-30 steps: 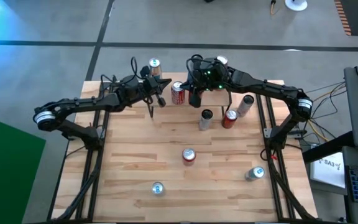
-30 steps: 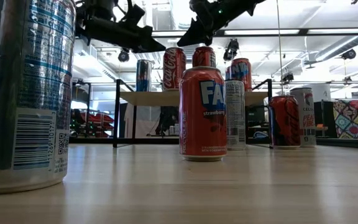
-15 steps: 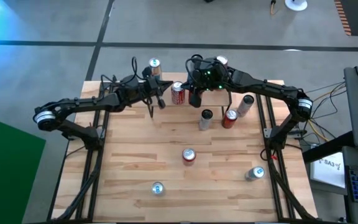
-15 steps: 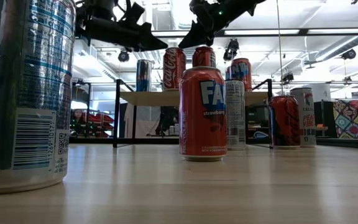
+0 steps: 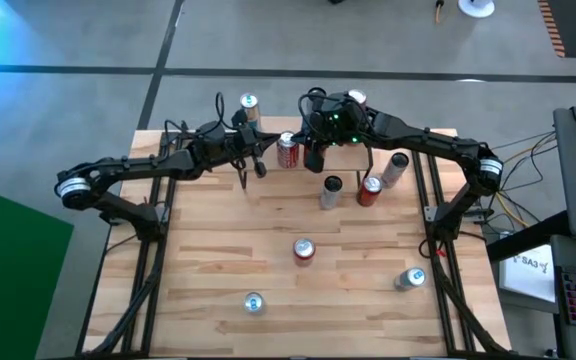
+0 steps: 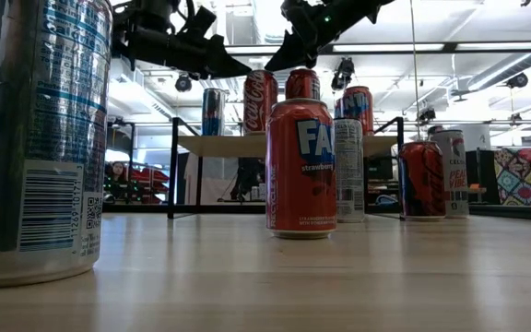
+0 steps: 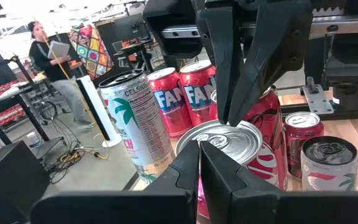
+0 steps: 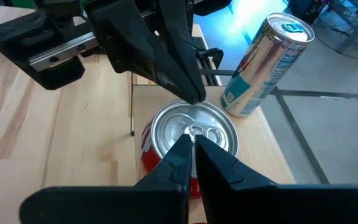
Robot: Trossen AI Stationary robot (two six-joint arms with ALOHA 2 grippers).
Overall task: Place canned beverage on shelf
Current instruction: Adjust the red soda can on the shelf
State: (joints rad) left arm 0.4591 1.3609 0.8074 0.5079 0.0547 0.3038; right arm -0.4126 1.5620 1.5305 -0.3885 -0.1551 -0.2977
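Red, silver-topped cola can [image 5: 286,148] stands on the low wooden-topped, black-legged shelf [image 6: 219,145] as the closed, empty left gripper [image 5: 258,165] and right gripper [image 5: 314,160] flank its lid; a careless nudge from either could topple it against neighbouring cans.

Overhead looks down; low level; both wrists share red can [image 7: 229,146].
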